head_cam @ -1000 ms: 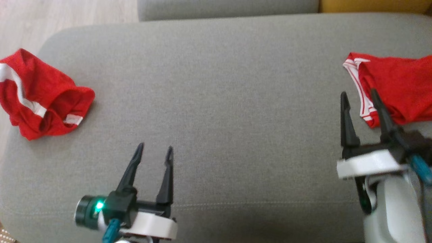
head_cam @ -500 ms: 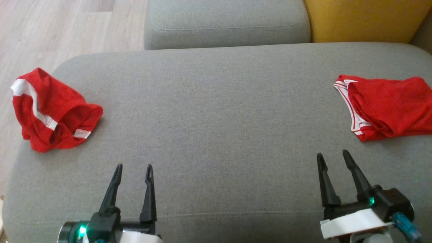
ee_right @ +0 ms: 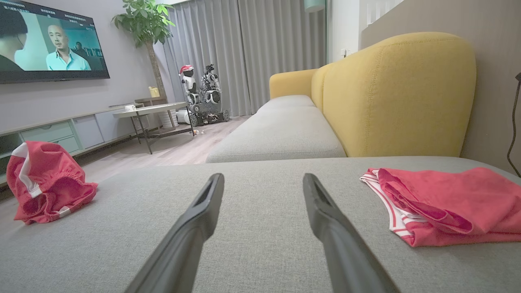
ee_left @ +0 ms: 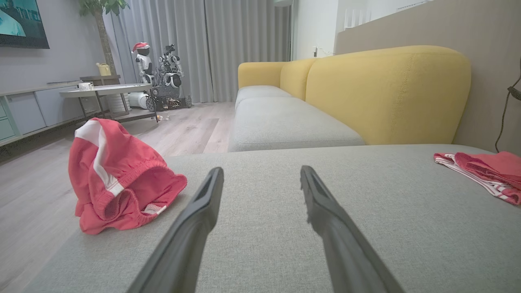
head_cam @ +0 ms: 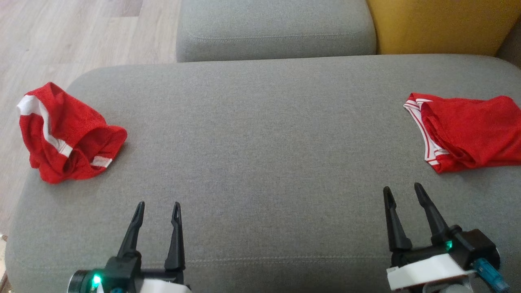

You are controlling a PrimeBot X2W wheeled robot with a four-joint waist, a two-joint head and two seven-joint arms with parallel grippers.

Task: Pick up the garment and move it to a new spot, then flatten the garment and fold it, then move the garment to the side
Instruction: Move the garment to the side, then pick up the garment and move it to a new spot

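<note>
A crumpled red garment (head_cam: 69,130) with white stripes lies bunched at the left end of the grey cushion (head_cam: 264,142); it also appears in the wrist views (ee_left: 118,179) (ee_right: 44,183). A second red garment (head_cam: 472,130) lies folded flat at the right end (ee_right: 452,203) (ee_left: 488,171). My left gripper (head_cam: 158,204) (ee_left: 261,171) hovers open near the front edge, right of and nearer than the crumpled piece. My right gripper (head_cam: 402,188) (ee_right: 262,177) is open too, just short of the folded piece. Both hold nothing.
Behind the cushion are another grey seat (head_cam: 276,28) and a yellow backrest (head_cam: 439,24). Wooden floor (head_cam: 61,36) lies off the left edge. Across the room stand a low table (ee_left: 106,89), a TV (ee_right: 49,40) and a parked robot (ee_left: 158,77).
The camera has tilted, showing more of the sofa behind. My right gripper has drawn back from the folded garment's edge, and the left gripper has shifted toward the front edge. Both stayed open.
</note>
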